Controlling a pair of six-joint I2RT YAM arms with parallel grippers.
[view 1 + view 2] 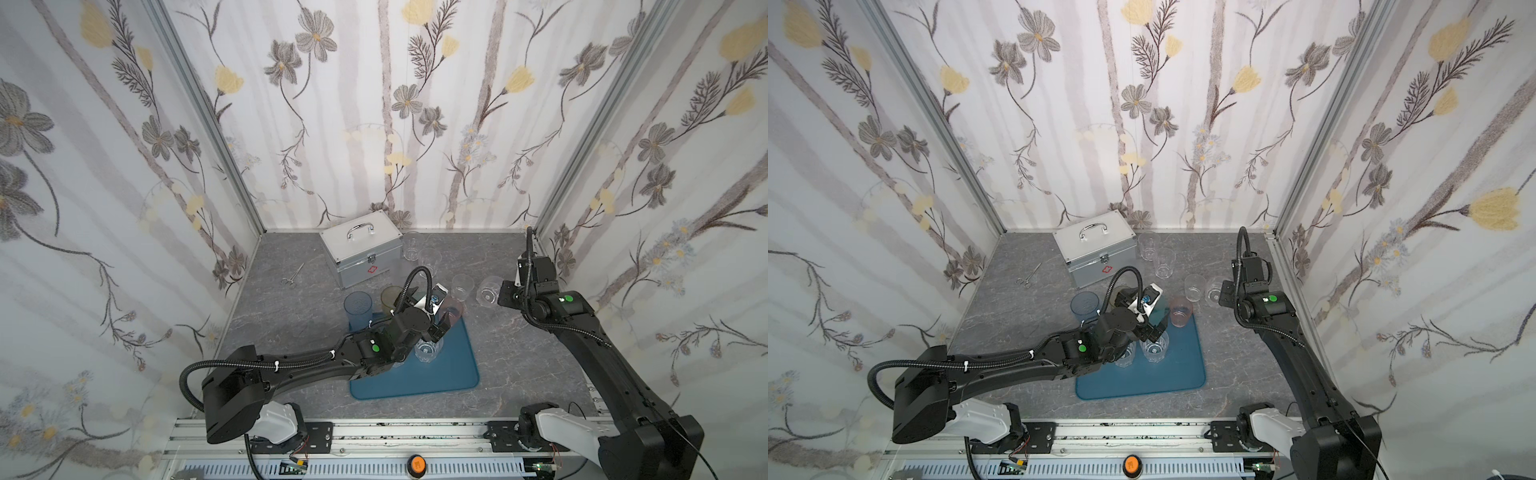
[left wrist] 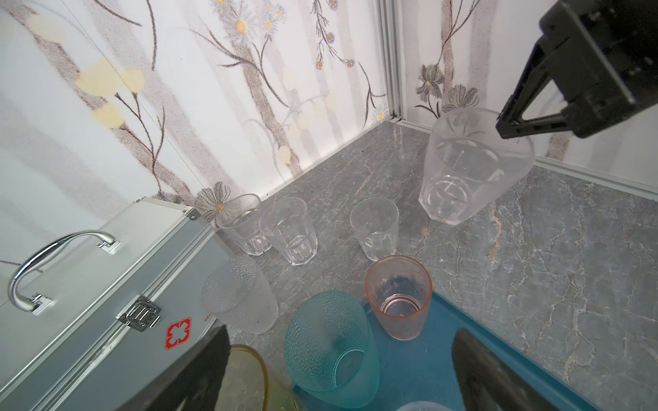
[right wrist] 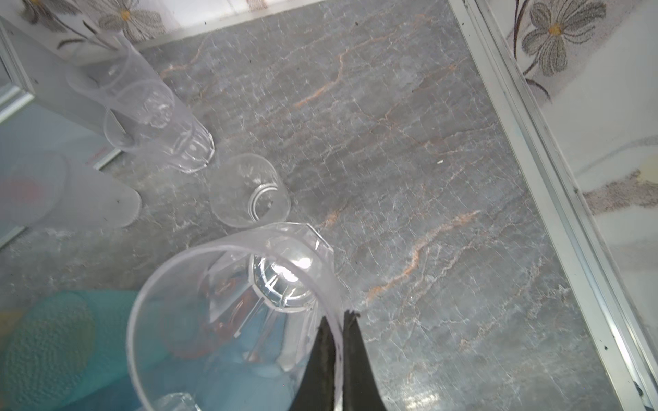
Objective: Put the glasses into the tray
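Right gripper: clenched on the rim of a clear faceted glass, with one finger inside the wall and one outside.
Held glass: tilted, over the table to the right of the tray. Whether its base touches the table cannot be told.
Left gripper: released, jaws spread wide, holding nothing, poised over the far end of the tray.
Tray: teal-blue, lying flat on the grey marbled table, near the front middle.
In the tray: two clear tumblers stand side by side, partly under the left arm. A pink glass stands upright at the far corner, and a teal glass is just beside it at the far edge. A blue glass and a yellow glass stand along the far edge at the left.
Outside the tray: a frosted dimpled glass is just beside the silver case. Three clear glasses stand upright farther back.
Elsewhere: metal scissors lie left of the case.
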